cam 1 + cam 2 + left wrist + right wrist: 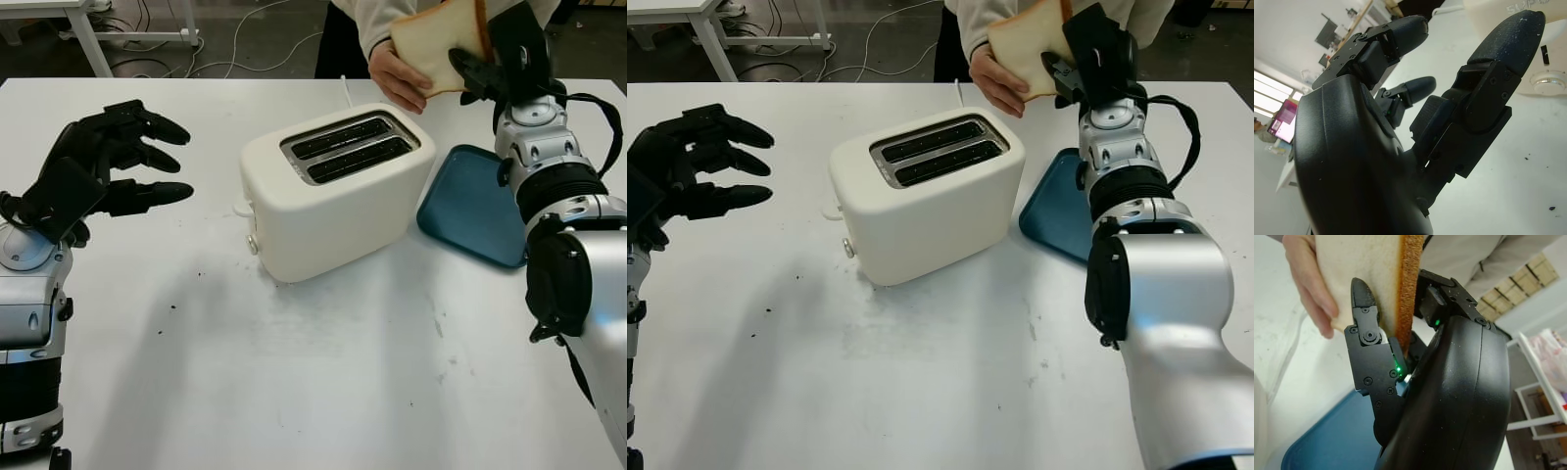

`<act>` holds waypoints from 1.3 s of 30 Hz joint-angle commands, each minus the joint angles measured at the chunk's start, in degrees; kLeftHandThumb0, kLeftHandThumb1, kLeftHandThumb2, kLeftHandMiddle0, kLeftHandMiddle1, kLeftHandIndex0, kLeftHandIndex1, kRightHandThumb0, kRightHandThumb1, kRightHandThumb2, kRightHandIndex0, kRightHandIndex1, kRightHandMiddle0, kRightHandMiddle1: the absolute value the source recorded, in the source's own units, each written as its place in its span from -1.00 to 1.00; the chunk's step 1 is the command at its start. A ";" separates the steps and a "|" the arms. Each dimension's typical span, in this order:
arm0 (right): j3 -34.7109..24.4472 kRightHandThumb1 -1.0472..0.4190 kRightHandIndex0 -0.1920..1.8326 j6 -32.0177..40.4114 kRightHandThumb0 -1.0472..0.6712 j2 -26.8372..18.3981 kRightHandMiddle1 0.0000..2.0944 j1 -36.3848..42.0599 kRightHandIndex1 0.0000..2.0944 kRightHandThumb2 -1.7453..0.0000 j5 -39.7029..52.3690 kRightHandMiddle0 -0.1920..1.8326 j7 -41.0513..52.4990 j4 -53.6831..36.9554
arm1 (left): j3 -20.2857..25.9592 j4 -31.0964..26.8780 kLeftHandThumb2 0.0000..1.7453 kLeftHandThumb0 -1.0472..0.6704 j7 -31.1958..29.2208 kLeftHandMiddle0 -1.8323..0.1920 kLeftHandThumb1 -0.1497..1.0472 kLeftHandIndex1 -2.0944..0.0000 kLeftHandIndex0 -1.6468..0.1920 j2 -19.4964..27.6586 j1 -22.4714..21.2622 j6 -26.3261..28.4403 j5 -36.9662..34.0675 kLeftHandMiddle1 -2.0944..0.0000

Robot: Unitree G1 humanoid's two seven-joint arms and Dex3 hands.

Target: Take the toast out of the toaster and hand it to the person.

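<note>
While the right hand [490,61] clamps the toast [436,39], a person's hand [397,76] grips it.
Left hand [103,162] open, holding nothing, left of the toaster [333,191].

Left hand [1400,147] open above the white table [1508,171], black fingers [1508,44] near the toaster [1498,7]

- A white table [323,392] carries everything.
- A cream toaster [333,196] stands near its middle, both slots up.
- A blue tray [470,206] lies flat just beside the toaster.
- Dark crumbs [186,289] are scattered nearby.
</note>
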 commanded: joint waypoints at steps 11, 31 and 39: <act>2.94 -0.83 -0.09 -3.31 -0.36 -1.80 -0.21 1.00 0.15 0.96 -1.35 -0.14 9.03 -0.46 | 0.14 -0.70 -1.00 -1.00 0.67 0.25 0.30 0.07 0.17 -0.25 1.09 -0.65 0.06 -0.07; 1.00 -0.64 -0.81 -21.22 -0.70 -7.49 -1.00 11.76 -1.00 0.99 3.89 -0.81 21.99 -9.12 | 0.18 -0.12 -1.00 -1.00 0.20 0.26 0.30 0.07 0.18 -0.12 0.75 -0.63 -0.55 -0.06; -2.53 -0.67 -0.71 -18.45 -0.54 2.14 -0.96 40.26 -0.95 0.98 15.20 -0.71 21.77 -49.83 | -0.06 0.02 -1.00 -1.00 0.15 0.26 0.28 0.08 0.18 -0.46 0.74 -0.36 -0.74 -0.07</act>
